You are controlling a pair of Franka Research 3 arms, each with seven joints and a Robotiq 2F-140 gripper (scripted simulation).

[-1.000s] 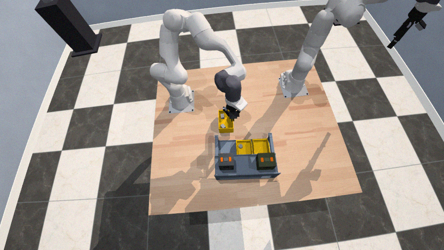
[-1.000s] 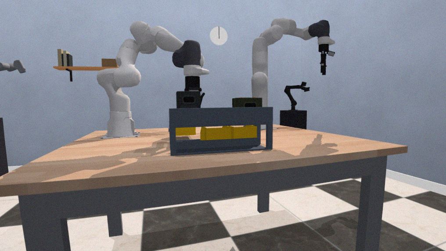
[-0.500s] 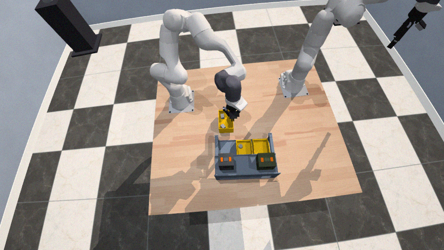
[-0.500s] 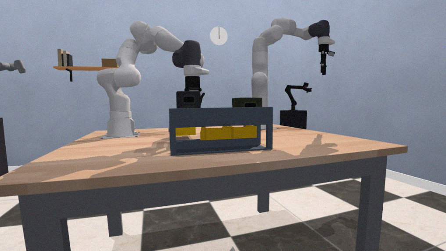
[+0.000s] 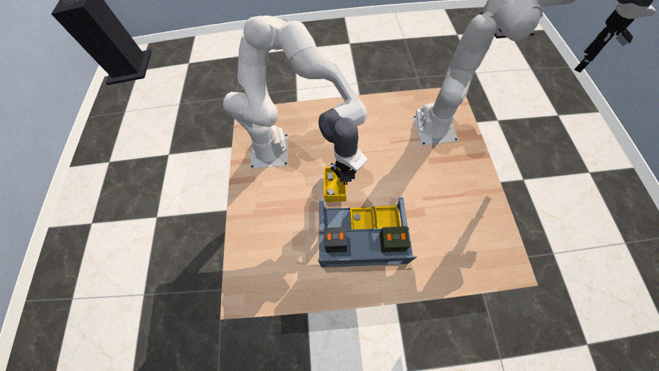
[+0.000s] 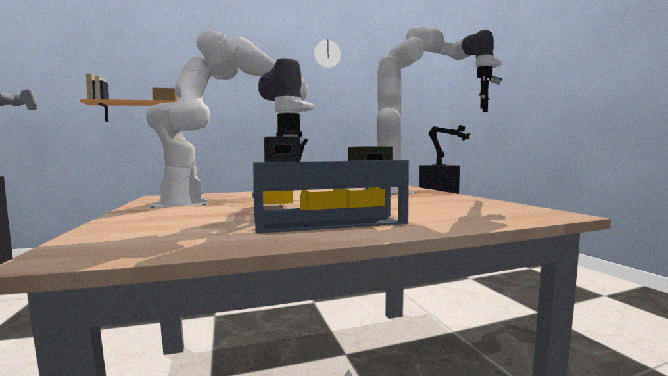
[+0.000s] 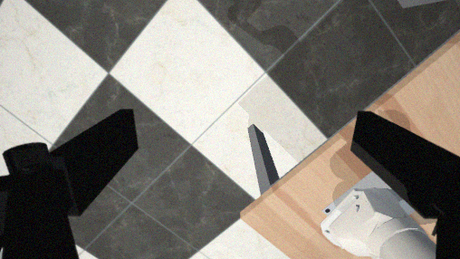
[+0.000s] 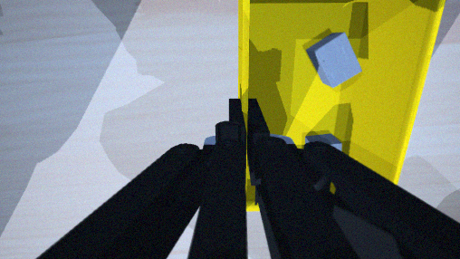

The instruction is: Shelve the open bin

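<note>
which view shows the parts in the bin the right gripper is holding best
The right wrist view: it looks into the held bin, showing one grey block whole, another partly behind the gripper. The top view shows both, but small. The exterior view shows only the bin's yellow outside; the left wrist view, none of it.

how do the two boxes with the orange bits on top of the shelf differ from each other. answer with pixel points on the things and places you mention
The gray box [image 5: 335,243] [image 6: 273,149] is dark gray, while the green box [image 5: 395,242] [image 6: 357,154] is dark green. The gray box looks narrower in both views, the green box wider. In the exterior view the gray box stands taller, the green box lower.

Both rest on the shelf's top board [image 5: 364,246] and carry two orange patches on top.
</note>
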